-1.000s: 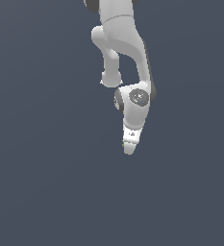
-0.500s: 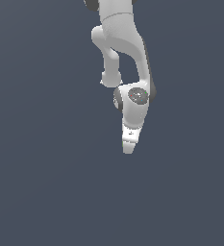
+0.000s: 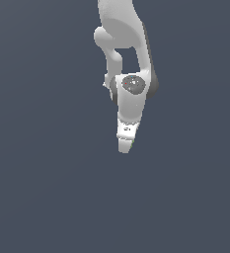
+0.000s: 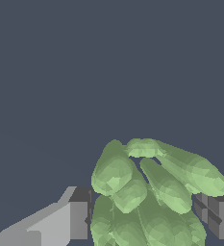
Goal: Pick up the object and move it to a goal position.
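Observation:
The object point(image 4: 147, 192) is a light-green lump of leaf-like lobes. In the wrist view it fills the gap between my gripper's point(image 4: 148, 217) two grey fingers, with one finger point(image 4: 78, 219) against one side and the other finger point(image 4: 219, 217) against the opposite side. In the exterior view the white arm hangs down from above and the gripper point(image 3: 125, 146) points downward near the middle of the picture. There only a thin green sliver of the object point(image 3: 132, 145) shows at the gripper's tip. The gripper is shut on it.
A plain dark blue-grey surface point(image 3: 42, 188) fills both views around the arm. No other objects, edges or goal marker show.
The arm and gripper have shifted slightly up and toward the exterior view's left, with the object still held.

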You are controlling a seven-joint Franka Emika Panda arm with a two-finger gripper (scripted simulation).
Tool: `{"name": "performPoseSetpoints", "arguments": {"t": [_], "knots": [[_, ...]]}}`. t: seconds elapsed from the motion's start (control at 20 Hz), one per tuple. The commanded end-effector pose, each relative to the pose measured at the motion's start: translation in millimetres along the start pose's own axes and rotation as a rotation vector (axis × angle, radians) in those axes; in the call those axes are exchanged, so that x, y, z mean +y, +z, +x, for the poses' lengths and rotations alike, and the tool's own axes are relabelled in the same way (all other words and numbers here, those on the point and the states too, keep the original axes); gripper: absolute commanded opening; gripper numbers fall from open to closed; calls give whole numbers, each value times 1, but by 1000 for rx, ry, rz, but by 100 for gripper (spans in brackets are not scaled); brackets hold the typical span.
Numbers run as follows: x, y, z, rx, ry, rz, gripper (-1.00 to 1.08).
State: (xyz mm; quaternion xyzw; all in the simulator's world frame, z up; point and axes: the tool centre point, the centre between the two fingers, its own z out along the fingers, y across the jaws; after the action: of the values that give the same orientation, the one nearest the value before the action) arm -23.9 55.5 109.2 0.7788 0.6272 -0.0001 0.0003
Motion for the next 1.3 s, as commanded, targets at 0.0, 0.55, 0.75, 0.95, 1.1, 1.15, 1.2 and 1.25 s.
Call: {"name": "performPoseSetpoints", "arguments": {"t": [0.0, 0.55, 0.75, 0.95, 1.1, 1.15, 1.2, 1.25], "knots": [[4, -22, -13, 1, 0, -1, -100], [27, -139, -81, 4, -2, 0, -100], [36, -181, -105, 4, -3, 0, -100], [45, -222, -129, 4, -3, 0, -100], [51, -251, -146, 4, -3, 0, -100], [53, -260, -152, 4, -2, 0, -100], [55, -268, -157, 4, -2, 0, -100], [57, -276, -161, 4, -2, 0, -100]]}}
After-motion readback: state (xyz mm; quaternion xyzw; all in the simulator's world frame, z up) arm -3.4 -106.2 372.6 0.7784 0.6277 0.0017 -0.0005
